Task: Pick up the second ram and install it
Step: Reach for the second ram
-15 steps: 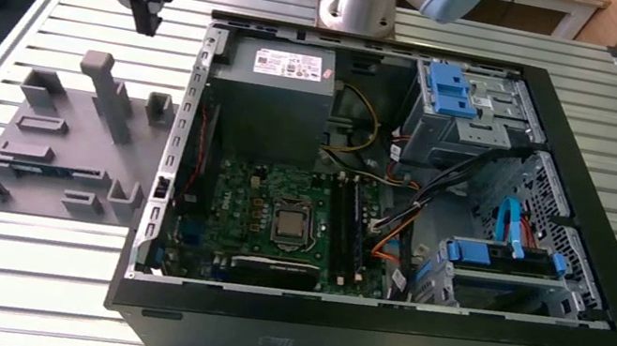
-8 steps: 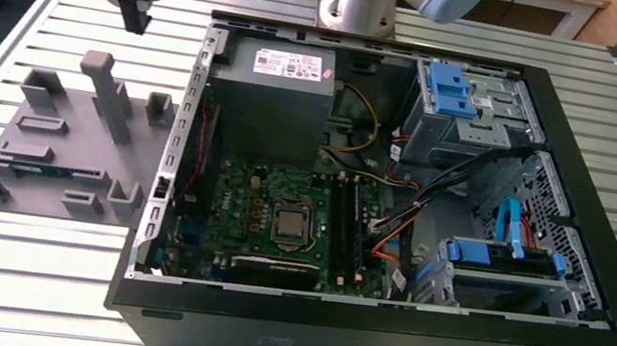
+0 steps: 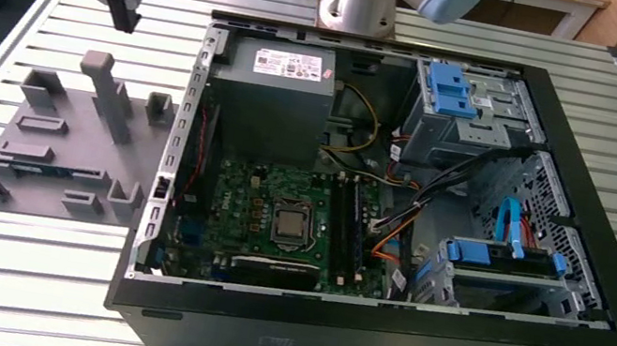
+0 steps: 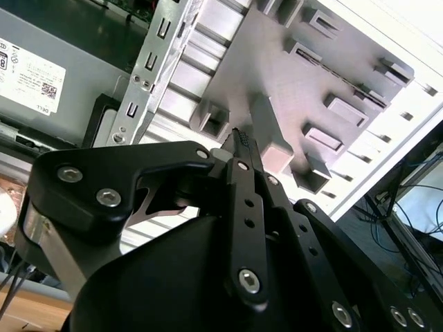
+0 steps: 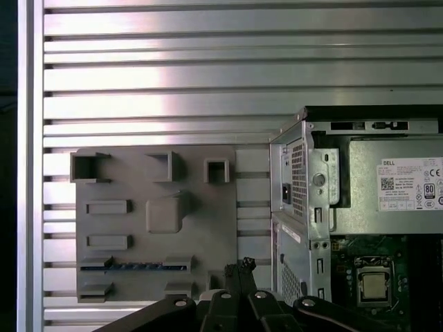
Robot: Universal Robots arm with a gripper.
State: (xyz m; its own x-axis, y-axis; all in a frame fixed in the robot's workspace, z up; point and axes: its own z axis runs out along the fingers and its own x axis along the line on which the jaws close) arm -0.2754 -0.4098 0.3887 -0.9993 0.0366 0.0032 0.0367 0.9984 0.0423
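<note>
The second ram (image 5: 129, 265) stands on its long edge in a slot of the grey fixture tray (image 5: 124, 180). From above it shows as a thin dark-blue line between two small end blocks. The tray lies flat on the slatted metal desk (image 5: 208, 69), just beside the open computer case (image 3: 406, 200). In the exterior view the stick (image 3: 31, 166) is a faint blue strip near the tray's near edge.

The claw (image 5: 239, 265) hangs above the desk near the tray, well clear of the stick. Its two black fingers are pressed together at the tips and hold nothing. The exterior view shows it (image 3: 126, 19) high over the tray's far corner.

The stick should be very light and stiff, but thin and easily damaged, with small chips on its faces and contacts along the lower edge. The safest hold is probably across the two flat faces near the middle of the exposed upper edge. That hold would balance it and leave the end notches free. The smooth faces may slip, so it needs a firm, square pinch.
</note>
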